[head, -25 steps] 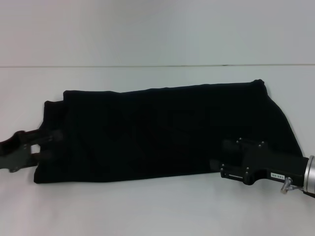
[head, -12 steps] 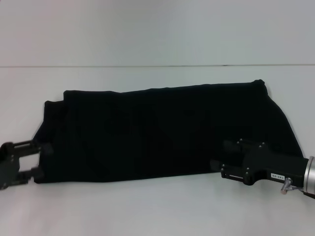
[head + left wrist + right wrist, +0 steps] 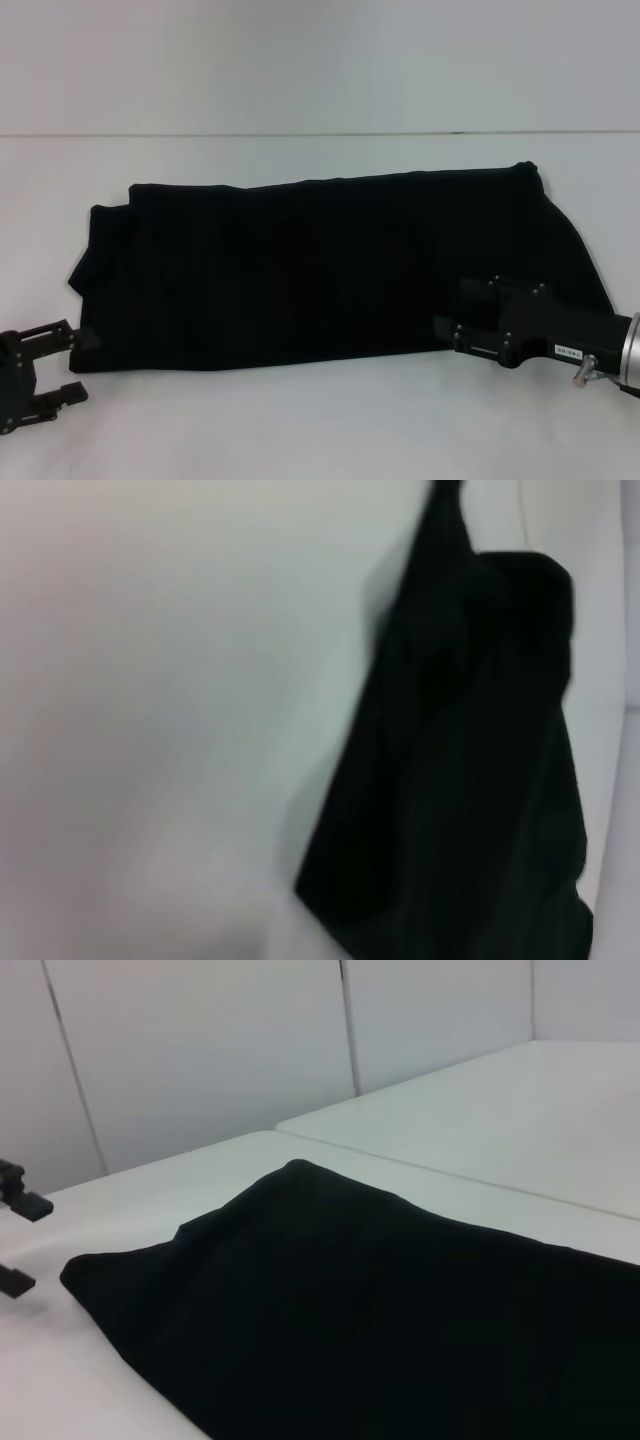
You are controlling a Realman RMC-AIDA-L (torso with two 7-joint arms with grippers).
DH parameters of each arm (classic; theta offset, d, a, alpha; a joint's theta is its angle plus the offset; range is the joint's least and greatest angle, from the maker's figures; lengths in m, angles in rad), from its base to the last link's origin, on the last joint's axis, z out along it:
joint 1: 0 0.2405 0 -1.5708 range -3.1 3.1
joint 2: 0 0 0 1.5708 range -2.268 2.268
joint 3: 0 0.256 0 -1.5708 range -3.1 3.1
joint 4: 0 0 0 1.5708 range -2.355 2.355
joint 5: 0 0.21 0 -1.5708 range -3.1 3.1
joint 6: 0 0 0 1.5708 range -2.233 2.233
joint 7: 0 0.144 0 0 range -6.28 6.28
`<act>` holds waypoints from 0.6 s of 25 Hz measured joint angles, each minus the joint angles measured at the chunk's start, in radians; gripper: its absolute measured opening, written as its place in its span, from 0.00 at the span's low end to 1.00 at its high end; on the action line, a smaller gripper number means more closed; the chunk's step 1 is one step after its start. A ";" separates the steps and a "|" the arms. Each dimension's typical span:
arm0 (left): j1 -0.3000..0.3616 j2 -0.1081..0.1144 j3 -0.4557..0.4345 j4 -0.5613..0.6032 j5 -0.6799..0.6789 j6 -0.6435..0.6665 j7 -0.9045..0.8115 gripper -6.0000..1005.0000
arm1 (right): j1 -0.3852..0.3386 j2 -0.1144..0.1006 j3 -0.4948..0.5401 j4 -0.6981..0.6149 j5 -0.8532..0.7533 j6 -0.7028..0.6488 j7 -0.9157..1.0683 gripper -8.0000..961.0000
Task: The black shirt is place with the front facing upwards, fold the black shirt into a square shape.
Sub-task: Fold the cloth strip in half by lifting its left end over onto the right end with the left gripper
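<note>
Your left gripper (image 3: 82,366) hangs off the black shirt (image 3: 330,270), fingers spread wide, empty, shirt corner just beside it; your right gripper (image 3: 440,333) sits at the near edge, fingers' state unclear; shirt folded long on the white table (image 3: 300,430).

The right tool (image 3: 445,335) lies over the near right part of the black shirt (image 3: 330,270), so its tips blend into the dark cloth and can't be made out. The shirt's letters and neck label don't show. In the left wrist view the shirt is blurry and cut off.
</note>
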 joint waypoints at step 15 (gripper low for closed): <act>0.003 -0.002 -0.014 -0.032 -0.003 -0.119 -0.039 0.78 | 0.000 0.002 0.020 0.000 0.002 0.002 0.012 0.77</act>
